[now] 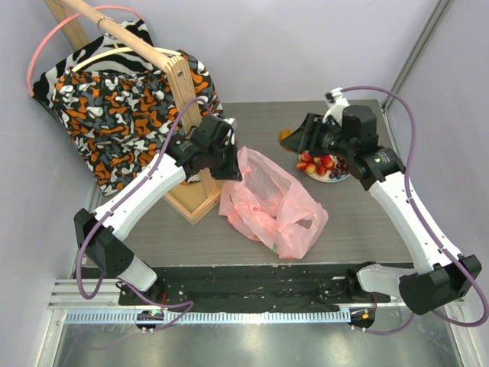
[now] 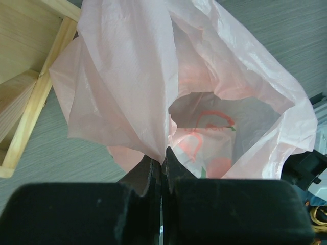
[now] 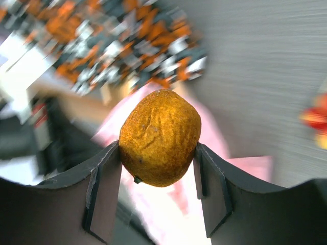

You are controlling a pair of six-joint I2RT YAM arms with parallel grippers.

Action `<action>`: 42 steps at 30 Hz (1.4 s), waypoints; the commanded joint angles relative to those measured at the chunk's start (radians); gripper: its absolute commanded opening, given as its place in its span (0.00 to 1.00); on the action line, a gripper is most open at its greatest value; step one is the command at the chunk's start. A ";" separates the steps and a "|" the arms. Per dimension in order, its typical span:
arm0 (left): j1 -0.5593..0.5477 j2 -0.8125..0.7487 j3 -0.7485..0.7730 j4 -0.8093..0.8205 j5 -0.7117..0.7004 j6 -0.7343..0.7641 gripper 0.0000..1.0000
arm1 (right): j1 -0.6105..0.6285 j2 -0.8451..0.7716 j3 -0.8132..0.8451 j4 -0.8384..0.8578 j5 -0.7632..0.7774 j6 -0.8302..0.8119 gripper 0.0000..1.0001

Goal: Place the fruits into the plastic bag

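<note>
The pink plastic bag point(image 1: 271, 202) lies in the middle of the table, its mouth held up at the left. My left gripper point(image 1: 229, 157) is shut on the bag's rim; in the left wrist view the gripper point(image 2: 164, 153) pinches the pink film and the bag point(image 2: 153, 87) opens beyond it. My right gripper point(image 1: 294, 138) is shut on an orange fruit point(image 1: 286, 136) and holds it above the table, behind the bag; the right wrist view shows the orange fruit point(image 3: 159, 138) between the fingers point(image 3: 104, 186). Red-and-yellow fruits point(image 1: 315, 162) and dark grapes point(image 1: 338, 170) lie on the pale plate point(image 1: 341, 177).
A wooden frame point(image 1: 191, 115) draped with orange-black patterned cloth point(image 1: 122, 115) stands at the back left, close to my left arm. The plate sits under my right wrist. A black strip point(image 1: 252, 287) runs along the table's near edge.
</note>
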 commanded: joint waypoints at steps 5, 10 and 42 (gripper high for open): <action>0.027 -0.006 -0.009 0.066 0.025 -0.070 0.00 | 0.178 0.014 0.028 -0.012 -0.126 -0.059 0.30; 0.029 -0.008 -0.006 0.064 0.019 -0.073 0.00 | 0.272 0.095 0.041 -0.131 -0.110 -0.144 0.30; 0.037 -0.019 -0.005 0.061 0.018 -0.090 0.00 | 0.341 0.276 -0.121 -0.319 0.491 -0.196 0.28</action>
